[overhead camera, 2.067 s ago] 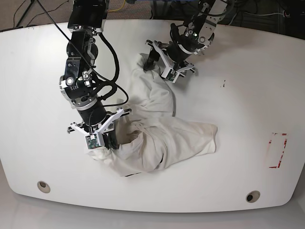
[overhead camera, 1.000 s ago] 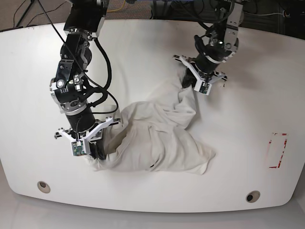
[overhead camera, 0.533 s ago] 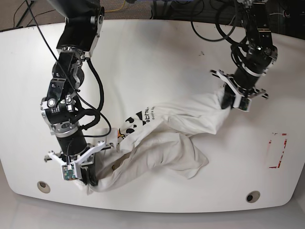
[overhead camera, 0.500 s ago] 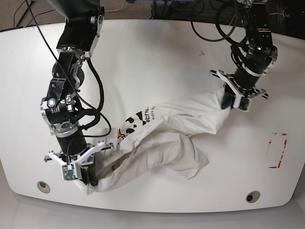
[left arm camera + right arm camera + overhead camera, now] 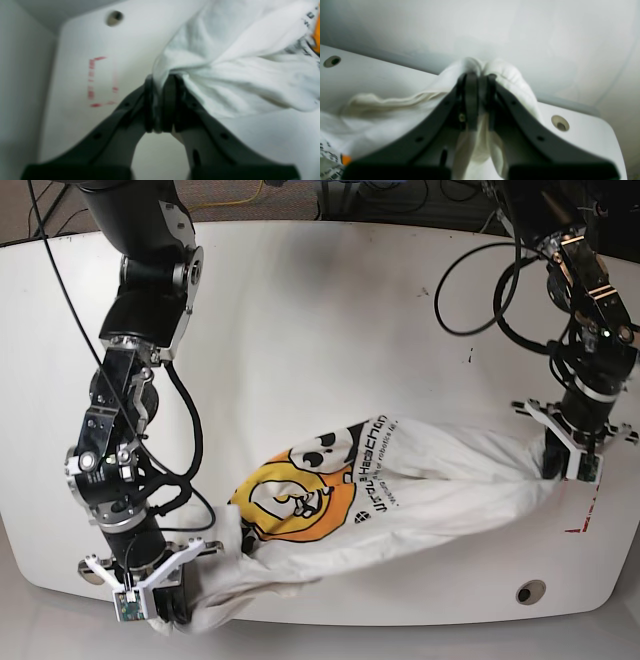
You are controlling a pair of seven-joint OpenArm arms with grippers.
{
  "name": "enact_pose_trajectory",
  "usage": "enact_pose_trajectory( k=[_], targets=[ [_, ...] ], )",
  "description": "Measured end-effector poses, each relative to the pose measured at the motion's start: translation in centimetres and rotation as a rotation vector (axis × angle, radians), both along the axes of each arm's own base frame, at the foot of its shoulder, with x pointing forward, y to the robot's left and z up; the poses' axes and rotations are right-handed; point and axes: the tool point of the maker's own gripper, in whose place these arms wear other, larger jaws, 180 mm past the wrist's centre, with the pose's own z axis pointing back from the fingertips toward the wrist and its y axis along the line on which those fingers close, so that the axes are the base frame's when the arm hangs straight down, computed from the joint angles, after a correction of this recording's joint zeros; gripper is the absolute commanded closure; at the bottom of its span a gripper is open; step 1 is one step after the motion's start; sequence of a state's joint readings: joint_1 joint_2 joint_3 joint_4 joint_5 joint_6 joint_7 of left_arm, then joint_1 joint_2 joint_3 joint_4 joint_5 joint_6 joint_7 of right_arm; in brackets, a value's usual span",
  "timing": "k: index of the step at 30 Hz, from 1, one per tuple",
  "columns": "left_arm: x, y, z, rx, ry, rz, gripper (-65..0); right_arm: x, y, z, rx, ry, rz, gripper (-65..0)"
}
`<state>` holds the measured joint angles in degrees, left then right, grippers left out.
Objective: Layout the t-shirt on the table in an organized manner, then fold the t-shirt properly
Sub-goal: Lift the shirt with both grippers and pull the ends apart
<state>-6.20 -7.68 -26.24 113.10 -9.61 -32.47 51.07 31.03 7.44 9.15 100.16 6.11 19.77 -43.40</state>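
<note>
At about 7 o'clock in the base view, by the near rim of the table (image 5: pixel 330 290), the right gripper (image 5: pixel 168 608) is clamped on a bunched end of the t-shirt (image 5: pixel 400 490), one grey grommet hole (image 5: pixel 560 122) lying just beyond it. From there the shirt runs as a twisted band toward 3 o'clock, with its yellow-orange cartoon print (image 5: pixel 290 495) and black lettering (image 5: pixel 372 465) facing up near the middle. At the far end the left gripper (image 5: pixel 563 457) pinches the other bunch of cloth, close beside the red tape rectangle (image 5: pixel 101 81).

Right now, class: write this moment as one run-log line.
stage: spreading | left gripper: shut on t-shirt | right gripper: shut on t-shirt | print: face up | table: t-shirt stretched, unfolded
</note>
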Motion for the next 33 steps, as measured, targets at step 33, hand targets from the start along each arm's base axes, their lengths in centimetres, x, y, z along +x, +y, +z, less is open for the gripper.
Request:
enact_pose_trajectory(
  k=[33],
  targets=[
    [5.2,3.5,22.4,0.081,-0.370,0.110,0.0,5.4,-2.3,15.8,-0.051,-0.189,-0.005,0.0]
  ],
)
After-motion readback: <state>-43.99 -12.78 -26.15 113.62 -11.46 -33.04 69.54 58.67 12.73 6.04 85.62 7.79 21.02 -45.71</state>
